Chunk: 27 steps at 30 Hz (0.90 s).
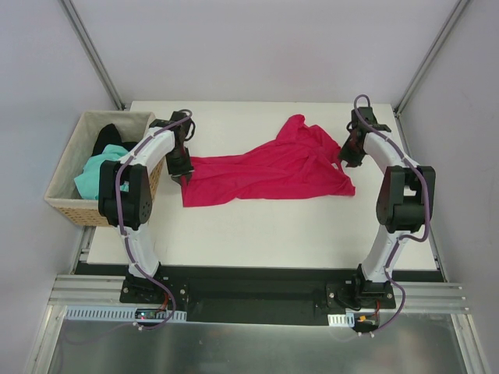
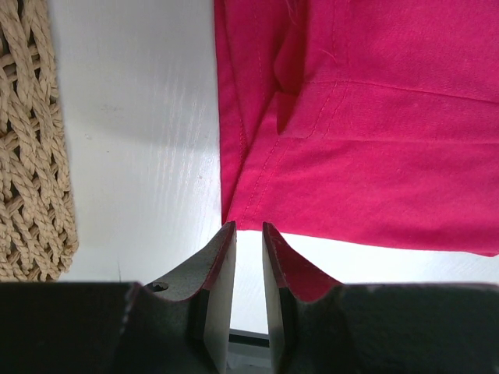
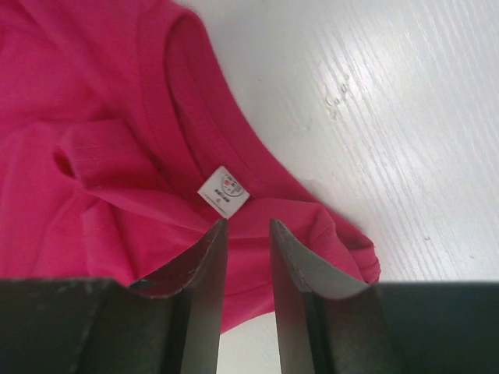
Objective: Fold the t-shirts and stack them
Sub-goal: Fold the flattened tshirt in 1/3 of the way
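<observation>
We see the crimson t-shirt point(image 1: 273, 167) lying rumpled across the table point(image 1: 257, 234), a little toward 12 o'clock of centre. At its 9 o'clock corner is the left gripper point(image 1: 184, 178), fingers narrowly apart with bare table between them and the hem corner at their tips. At its 3 o'clock end the right gripper point(image 1: 343, 162) stands over the collar by the white label point(image 3: 223, 191), fingers apart. At the table's 9 o'clock, the wicker basket point(image 1: 66, 204) holds the teal t-shirt point(image 1: 97, 175) and the black t-shirt point(image 1: 107, 139).

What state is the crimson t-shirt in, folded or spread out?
Spread, not folded: the crimson t-shirt lies stretched across the table, rumpled and bunched near its collar.
</observation>
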{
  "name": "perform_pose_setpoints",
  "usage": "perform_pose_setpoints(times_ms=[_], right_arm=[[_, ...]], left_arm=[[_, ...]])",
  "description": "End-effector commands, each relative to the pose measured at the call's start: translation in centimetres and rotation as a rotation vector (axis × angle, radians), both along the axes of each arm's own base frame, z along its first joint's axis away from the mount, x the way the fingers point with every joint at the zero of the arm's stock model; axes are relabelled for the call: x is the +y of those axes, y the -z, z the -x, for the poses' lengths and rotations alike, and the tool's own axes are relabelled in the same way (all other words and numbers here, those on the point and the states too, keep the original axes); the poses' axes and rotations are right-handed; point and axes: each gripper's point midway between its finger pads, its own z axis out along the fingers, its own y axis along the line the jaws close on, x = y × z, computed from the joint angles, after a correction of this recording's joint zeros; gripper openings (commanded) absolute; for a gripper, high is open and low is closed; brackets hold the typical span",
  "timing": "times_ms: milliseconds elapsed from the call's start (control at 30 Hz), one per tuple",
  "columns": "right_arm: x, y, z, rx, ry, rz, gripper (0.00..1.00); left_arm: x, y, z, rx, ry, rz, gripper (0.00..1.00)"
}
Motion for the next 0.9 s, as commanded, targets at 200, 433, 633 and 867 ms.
perform_pose_setpoints(times_ms=[200,433,633,867], right_arm=[[2.4,-0.8,-0.9,-0.007,-0.07,-0.006,0.33],[3.3,0.4,-0.8,0.019,-0.098,-0.018,0.34],[3.7,1.1,-0.7,0.038,-0.115,-0.033,0.36],[3.9,2.1,-0.5,0.064,-0.13,-0.039,0.37]], left_arm=[[0.1,-2.2,0.4,-0.048,0.002,-0.012,0.2],[0.2,-2.0,0.6,-0.041,-0.007,-0.012,0.2],[0.1,-1.9,0.3,-0.037,-0.011,-0.009,0.2],[0.0,-2.0,0.0,-0.045,-0.013,-0.01,0.2]])
